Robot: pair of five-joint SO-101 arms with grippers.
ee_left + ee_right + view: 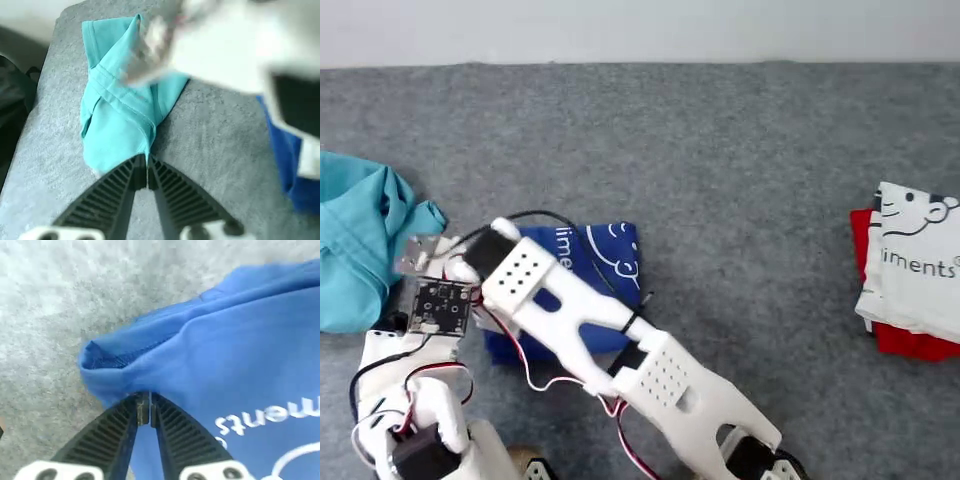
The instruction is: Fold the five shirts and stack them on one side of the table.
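Right jaws pinch blue shirt (240, 350); left jaws closed by teal shirt (117, 125); white shirt (915, 265) atop red shirt (910, 342) on the bench (740, 150), right.

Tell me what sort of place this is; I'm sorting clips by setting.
Likely a robotics test bench: a grey felt-covered table, a white robot arm with loose wires, and a blue shirt and teal shirt to fold.

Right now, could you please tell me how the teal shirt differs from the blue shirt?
The teal shirt lies bunched and unfolded near the table's edge; the blue shirt lies mid-table, folded flatter. The teal shirt looks plain; the blue shirt carries white print. The right gripper pinches the blue shirt, not the teal shirt. Both rest on the grey table.
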